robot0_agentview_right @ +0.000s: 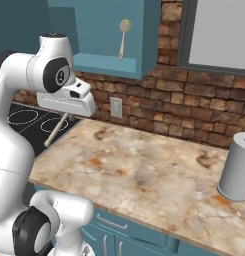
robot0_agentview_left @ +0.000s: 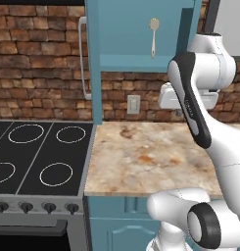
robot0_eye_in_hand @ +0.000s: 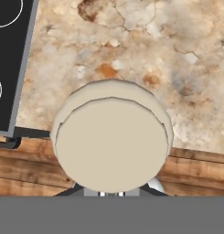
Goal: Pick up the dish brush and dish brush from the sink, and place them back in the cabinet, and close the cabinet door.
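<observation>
The gripper (robot0_agentview_right: 64,116) is clamped on a dish brush (robot0_agentview_right: 57,129) whose long handle could strike the cabinet (robot0_agentview_right: 106,62) edge going in.

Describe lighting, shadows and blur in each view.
Left base view: flat even light, no glare on the stovetop, slightly soft edges. Right base view: the grey canister casts only a faint shadow on the counter. Hand view: the held dish brush looms huge and featureless, close to the lens.
</observation>
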